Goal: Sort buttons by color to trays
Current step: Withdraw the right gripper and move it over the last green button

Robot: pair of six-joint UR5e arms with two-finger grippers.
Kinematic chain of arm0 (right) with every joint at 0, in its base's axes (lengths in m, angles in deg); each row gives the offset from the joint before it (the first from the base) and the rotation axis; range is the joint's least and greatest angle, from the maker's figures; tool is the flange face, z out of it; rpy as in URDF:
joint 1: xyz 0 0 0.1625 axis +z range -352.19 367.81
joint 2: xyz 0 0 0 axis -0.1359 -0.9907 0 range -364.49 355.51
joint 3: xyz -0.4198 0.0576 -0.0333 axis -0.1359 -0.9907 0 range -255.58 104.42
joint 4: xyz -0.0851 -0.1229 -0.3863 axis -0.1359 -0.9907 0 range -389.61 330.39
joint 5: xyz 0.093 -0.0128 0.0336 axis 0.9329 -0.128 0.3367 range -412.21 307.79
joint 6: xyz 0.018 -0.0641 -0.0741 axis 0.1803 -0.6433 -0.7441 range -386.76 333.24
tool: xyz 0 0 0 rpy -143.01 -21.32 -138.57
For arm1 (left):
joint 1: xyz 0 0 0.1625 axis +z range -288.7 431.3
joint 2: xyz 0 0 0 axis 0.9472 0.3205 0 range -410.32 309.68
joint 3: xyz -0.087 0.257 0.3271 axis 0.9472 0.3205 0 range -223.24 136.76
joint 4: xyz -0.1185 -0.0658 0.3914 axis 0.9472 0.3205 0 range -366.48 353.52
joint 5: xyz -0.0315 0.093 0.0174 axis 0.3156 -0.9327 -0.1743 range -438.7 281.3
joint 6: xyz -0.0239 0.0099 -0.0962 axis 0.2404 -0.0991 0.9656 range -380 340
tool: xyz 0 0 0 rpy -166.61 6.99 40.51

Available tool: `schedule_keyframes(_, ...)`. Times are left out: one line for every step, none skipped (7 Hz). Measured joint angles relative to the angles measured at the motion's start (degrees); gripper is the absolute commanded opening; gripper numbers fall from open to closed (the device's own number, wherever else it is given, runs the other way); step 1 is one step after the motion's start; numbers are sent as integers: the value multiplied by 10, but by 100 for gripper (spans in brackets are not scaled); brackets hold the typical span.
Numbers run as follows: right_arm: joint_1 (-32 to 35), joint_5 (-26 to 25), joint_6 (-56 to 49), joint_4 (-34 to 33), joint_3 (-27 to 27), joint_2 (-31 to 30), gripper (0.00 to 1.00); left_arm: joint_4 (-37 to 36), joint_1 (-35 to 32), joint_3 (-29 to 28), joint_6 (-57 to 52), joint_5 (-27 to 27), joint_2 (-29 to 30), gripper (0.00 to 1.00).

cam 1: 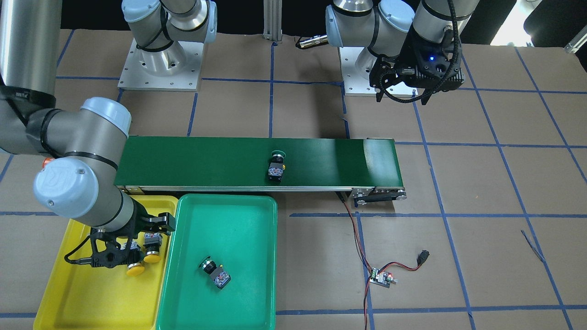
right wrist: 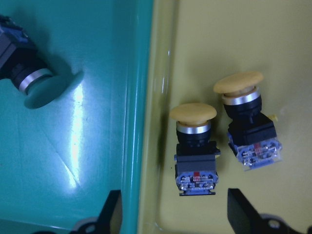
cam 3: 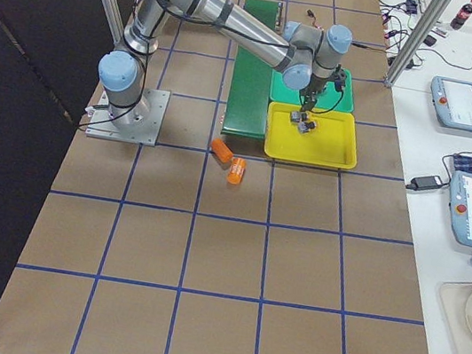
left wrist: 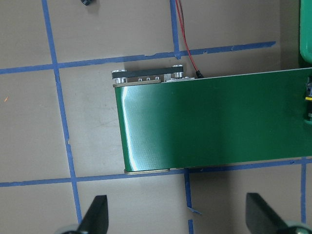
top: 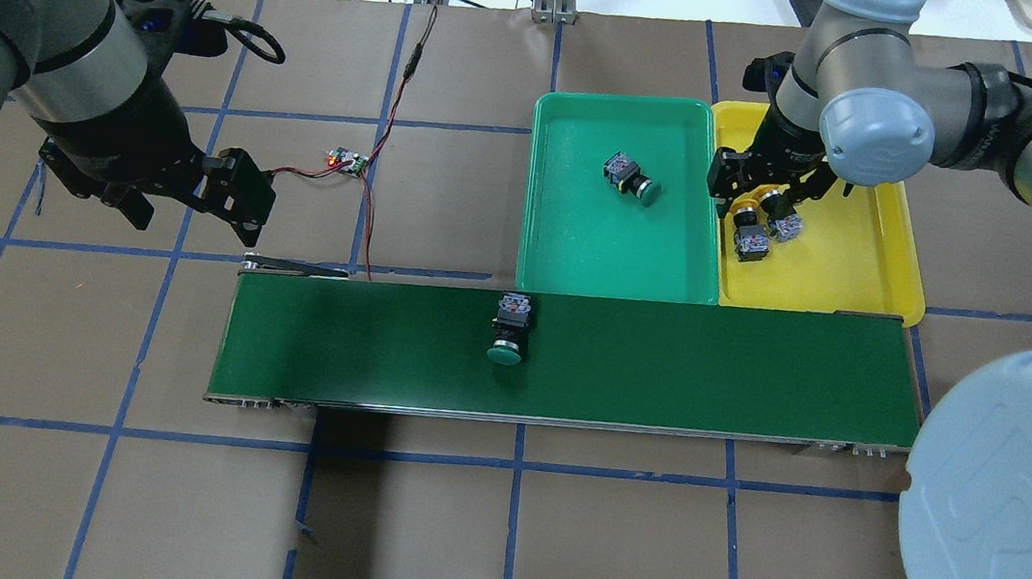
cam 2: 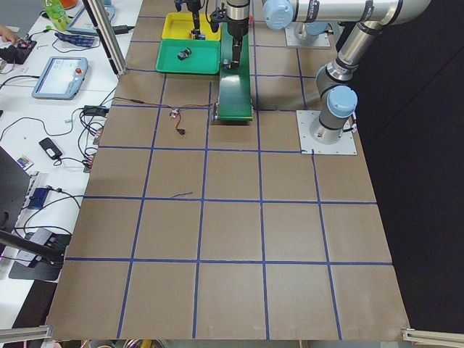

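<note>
The yellow tray [cam 1: 87, 298] [top: 868, 271] holds two yellow-capped buttons [cam 1: 135, 269] [cam 1: 152, 251] lying side by side, also in the overhead view [top: 750, 241] [top: 786, 226] and the right wrist view [right wrist: 195, 146] [right wrist: 248, 126]. My right gripper [cam 1: 133, 243] [top: 767, 188] [right wrist: 176, 214] hangs open just above them, holding nothing. The green tray [cam 1: 238, 220] [top: 579, 248] holds one green-capped button [cam 1: 214, 272] [top: 632, 176] [right wrist: 27, 73]. A second green-capped button [cam 1: 276, 166] [top: 509, 330] lies mid-conveyor. My left gripper [cam 1: 403, 96] [top: 185, 205] [left wrist: 178, 217] is open and empty above the table beyond the belt's end.
The long dark-green conveyor belt [cam 1: 206, 160] [top: 710, 380] [left wrist: 209, 126] runs beside both trays. A small circuit board with red wires [cam 1: 380, 277] [top: 346, 160] lies on the table. Two orange cylinders [cam 3: 222, 150] [cam 3: 236, 170] lie near the right arm's base.
</note>
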Motion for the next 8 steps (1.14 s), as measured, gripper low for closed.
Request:
schedule_keyframes(2, 1, 3, 8, 8, -14, 80, 0, 0, 1, 0, 0, 0, 100)
schedule_keyframes(7, 2, 6, 12, 20, -32, 80, -1, 0, 1, 0, 0, 0, 100)
schedule_keyframes(12, 3, 9, 13, 40, -57, 80, -1, 0, 1, 0, 0, 0, 100)
schedule_keyframes(14, 4, 11, 14, 75, -88, 80, -1, 0, 1, 0, 0, 0, 100)
schedule_keyframes(15, 4, 16, 13, 114, -117, 80, -1, 0, 1, 0, 0, 0, 100)
schedule_keyframes(17, 5, 24, 12, 152, -149, 80, -1, 0, 2, 0, 0, 0, 100)
schedule_keyframes(22, 5, 34, 5, 188, -173, 80, -1, -1, 2, 0, 0, 0, 100)
schedule_keyframes(27, 4, 40, -18, 215, -182, 100, -1, -1, 2, 0, 0, 0, 100)
